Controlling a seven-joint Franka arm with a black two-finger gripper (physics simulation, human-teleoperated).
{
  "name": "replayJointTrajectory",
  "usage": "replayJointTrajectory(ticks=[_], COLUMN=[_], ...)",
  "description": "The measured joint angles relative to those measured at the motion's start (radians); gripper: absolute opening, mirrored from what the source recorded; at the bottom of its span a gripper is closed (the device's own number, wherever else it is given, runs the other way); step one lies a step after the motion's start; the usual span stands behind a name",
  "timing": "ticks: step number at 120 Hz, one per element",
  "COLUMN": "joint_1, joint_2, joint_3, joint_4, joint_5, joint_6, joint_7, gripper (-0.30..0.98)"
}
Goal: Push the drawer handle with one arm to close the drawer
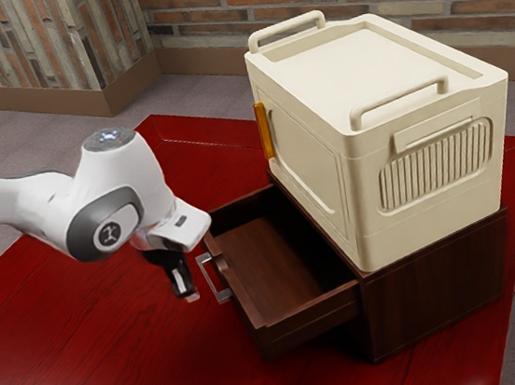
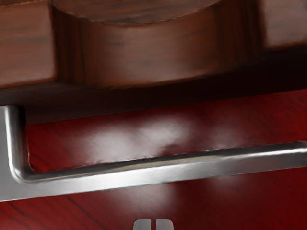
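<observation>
Handle (image 2: 120, 178): obstruction, just beside gripper (image 1: 189, 297), exterior view's 2 o'clock.
Drawer (image 2: 139, 55): blocks beyond; gap behind handle.
Table (image 1: 117, 351): passage, 6 to 9 o'clock.

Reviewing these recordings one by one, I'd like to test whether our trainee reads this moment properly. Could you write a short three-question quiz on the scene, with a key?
1. Fill in the colour: the wooden cabinet has a ______ box standing on it.
2. True or false: the drawer is fully shut.
3. Which side of the metal handle is the gripper on, and are its fingers open or shut?

Key:
1. Cream.
2. False; the drawer is pulled out, with its inside in view.
3. On the handle's outer side, away from the drawer front; the fingers are shut, with nothing between them.
</observation>
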Motion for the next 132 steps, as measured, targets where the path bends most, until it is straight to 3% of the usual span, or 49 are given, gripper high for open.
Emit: replayJointTrajectory(ticks=[132], joint_1=[0.005], joint_2=[0.223], joint_3=[-0.094], joint_4=[0.275], joint_5=[-0.109], joint_6=[0.077], joint_7=[0.123], gripper=[-0.1])
